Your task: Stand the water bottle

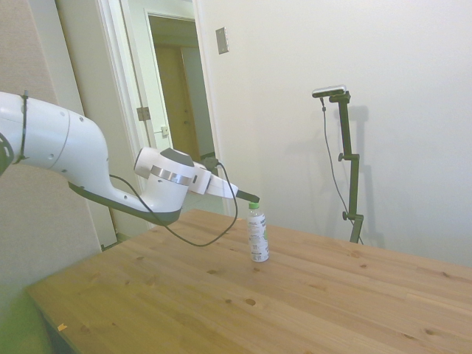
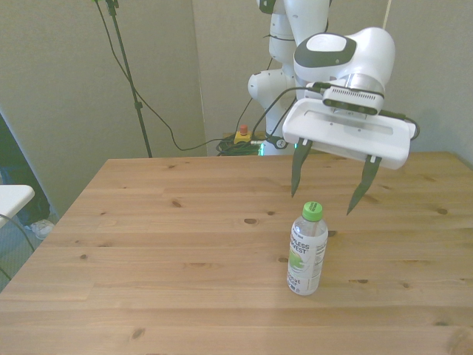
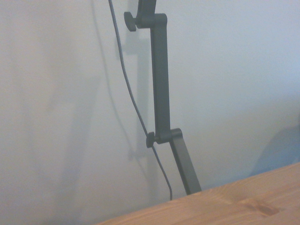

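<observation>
Water bottle [image 2: 307, 249] upright on table [image 2: 148, 244], task apparently done; gripper [image 2: 329, 198] spread wide above cap, touching nothing.

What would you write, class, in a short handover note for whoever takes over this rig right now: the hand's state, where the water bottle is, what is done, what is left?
Hand: open, empty, fingers spread wide, hovering above and just behind the bottle's cap, touching nothing.
Water bottle: upright on its base on the wooden table, toward the front view's right, green cap on top, standing free.
Done: the bottle stands by itself.
Left: probably only to draw the arm clear without knocking the bottle; check that it stays steady.
</observation>
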{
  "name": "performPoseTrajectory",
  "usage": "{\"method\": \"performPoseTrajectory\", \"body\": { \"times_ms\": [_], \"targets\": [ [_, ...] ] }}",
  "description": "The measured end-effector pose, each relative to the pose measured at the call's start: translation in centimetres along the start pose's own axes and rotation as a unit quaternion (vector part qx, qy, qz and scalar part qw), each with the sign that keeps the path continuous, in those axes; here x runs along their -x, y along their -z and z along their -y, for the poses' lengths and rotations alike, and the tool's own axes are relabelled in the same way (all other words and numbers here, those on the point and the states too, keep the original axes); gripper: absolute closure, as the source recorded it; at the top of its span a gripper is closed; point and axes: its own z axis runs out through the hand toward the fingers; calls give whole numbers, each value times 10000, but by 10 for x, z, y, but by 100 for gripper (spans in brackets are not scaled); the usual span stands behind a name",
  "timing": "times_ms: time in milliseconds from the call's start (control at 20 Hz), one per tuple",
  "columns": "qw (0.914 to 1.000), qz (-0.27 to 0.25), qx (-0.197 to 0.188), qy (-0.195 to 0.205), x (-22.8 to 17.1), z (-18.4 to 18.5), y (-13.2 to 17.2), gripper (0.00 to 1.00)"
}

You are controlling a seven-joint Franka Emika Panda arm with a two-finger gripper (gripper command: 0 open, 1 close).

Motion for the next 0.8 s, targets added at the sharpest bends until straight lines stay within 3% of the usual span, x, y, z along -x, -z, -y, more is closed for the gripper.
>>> {"method": "performPoseTrajectory", "body": {
  "times_ms": [250,450,600,800],
  "targets": [
    [9961,754,351,285,-6,-33,55,0],
    [9847,1396,863,586,0,-65,79,0],
    [9686,1894,1374,845,-9,-81,87,0],
    [9350,2593,2105,1193,-38,-104,86,0]
  ]
}}
